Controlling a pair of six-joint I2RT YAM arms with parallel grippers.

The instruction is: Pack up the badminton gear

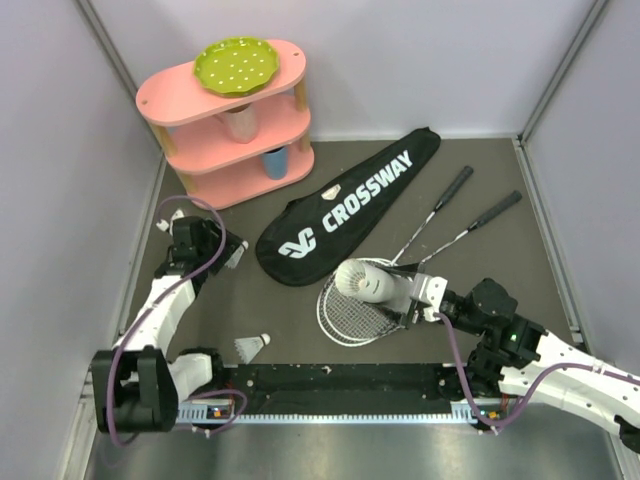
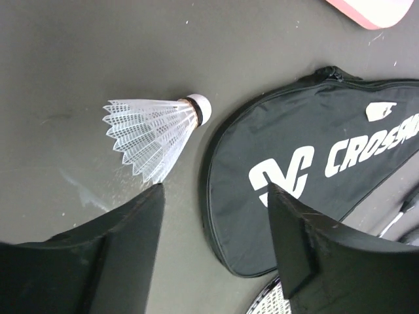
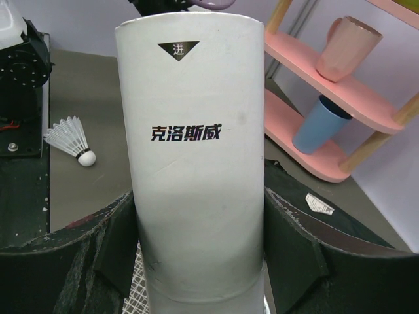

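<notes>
Right gripper (image 3: pixel 200 196) clasps the long white cylindrical tube (image 3: pixel 190 98) (lettering readable only in wrist view). Left gripper (image 2: pixel 215 193) stands open, white plastic shuttlecock (image 2: pixel 154 134) just ahead, bare grey table (image 2: pixel 65 78) around.

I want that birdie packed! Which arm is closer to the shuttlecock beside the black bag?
Left. The left fingers hang open just beside the shuttlecock, not touching it. The right fingers are far off past the black bag, gripping the white tube.

The black bag (image 1: pixel 345 205) reads "CROSSWAY"; the white tube (image 3: pixel 196 163) "克洛斯威" and "进".
</notes>
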